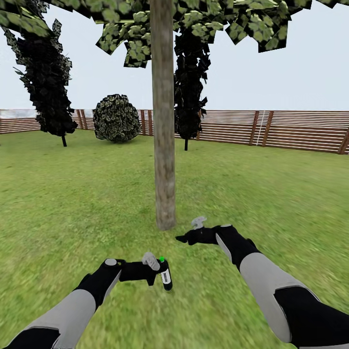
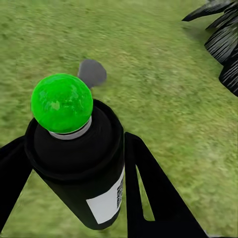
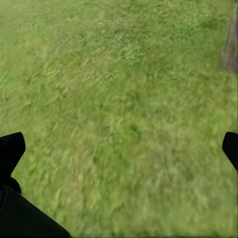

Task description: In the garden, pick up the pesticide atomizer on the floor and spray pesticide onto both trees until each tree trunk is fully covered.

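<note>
One tree trunk, a mottled grey-brown column, rises from the lawn straight ahead under its leafy canopy. My left gripper is shut on the pesticide atomizer, a small black bottle with a white label, held low in front of the trunk. In the left wrist view the atomizer carries a bright green round top and sits between the two black fingers. My right gripper hovers open over grass near the trunk's base, its fingertips spread wide, with the trunk at the picture's edge.
Two dark cypresses and a round bush stand before the brown slatted fence. A grey shape shows beyond the bottle in the left wrist view, with dark spiky shapes to one side. Lawn spreads all around.
</note>
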